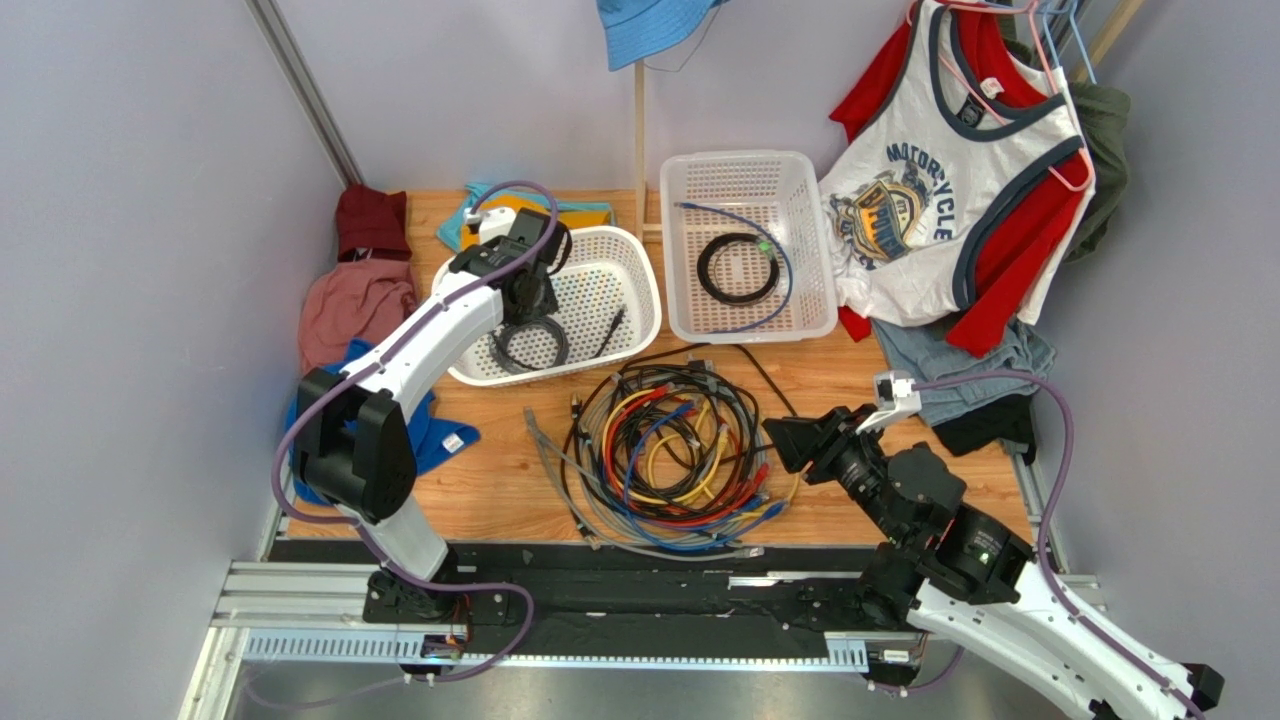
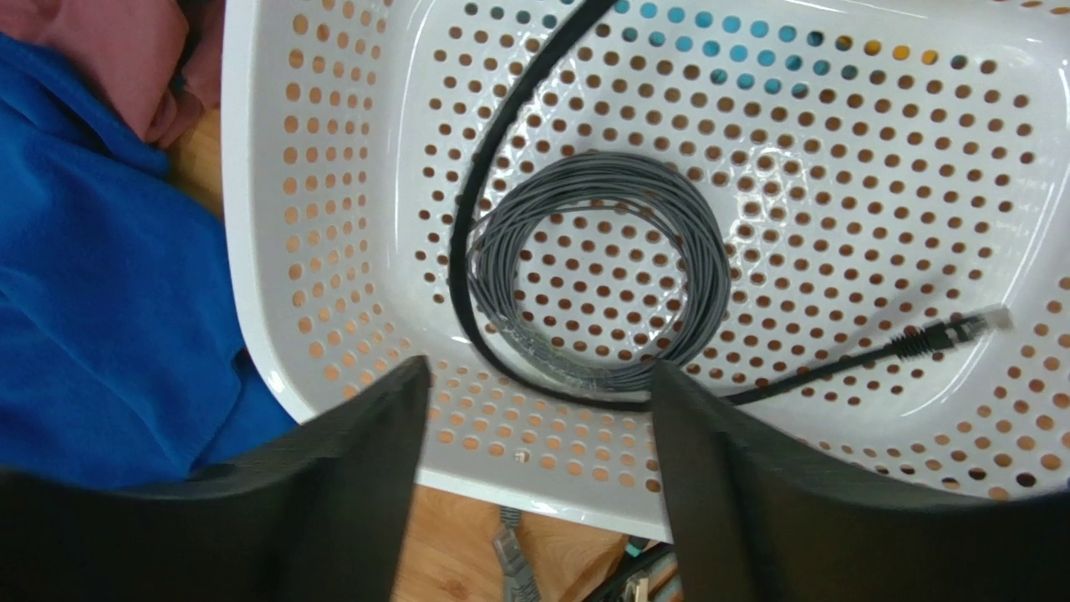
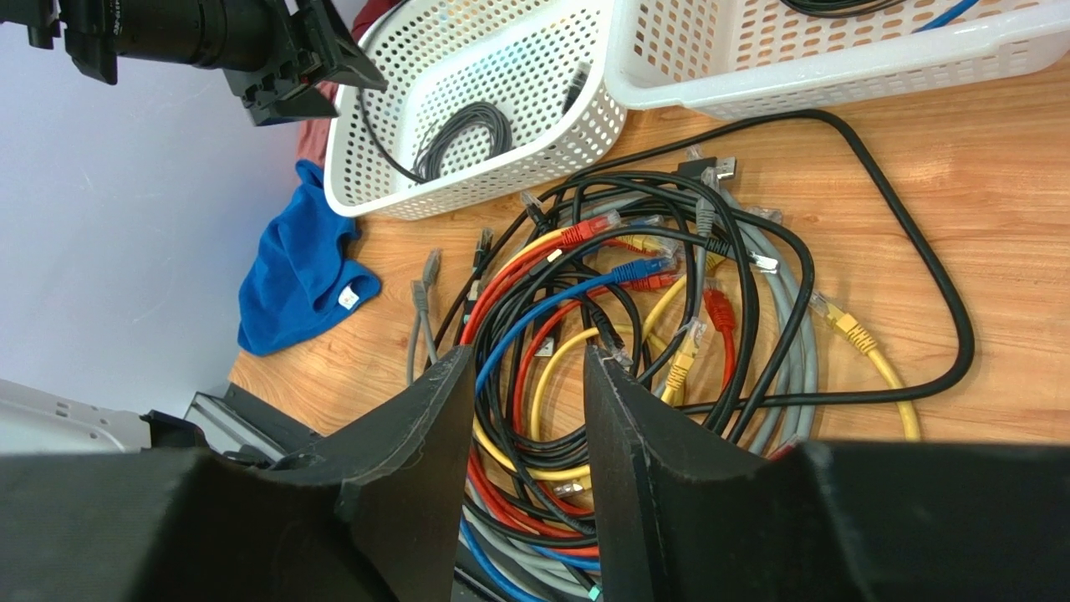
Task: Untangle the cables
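Note:
The tangled cables (image 1: 669, 447), black, grey, blue, red and yellow, lie in a heap on the wooden table; the right wrist view shows them too (image 3: 628, 314). My right gripper (image 1: 784, 446) is open and empty, hovering at the heap's right side (image 3: 528, 364). My left gripper (image 1: 529, 318) is open and empty above the left white basket (image 1: 639, 293). A coiled grey cable (image 2: 603, 270) and a black cable with a plug (image 2: 936, 336) lie in that basket (image 2: 314, 188).
A second white basket (image 1: 819, 255) at the back holds a black coil (image 1: 742, 270) and a blue cable. Blue cloth (image 1: 436, 435) and red cloths (image 1: 353, 300) lie at left. Clothes (image 1: 947, 180) hang at right. A grey plug (image 2: 515, 552) lies by the basket's near rim.

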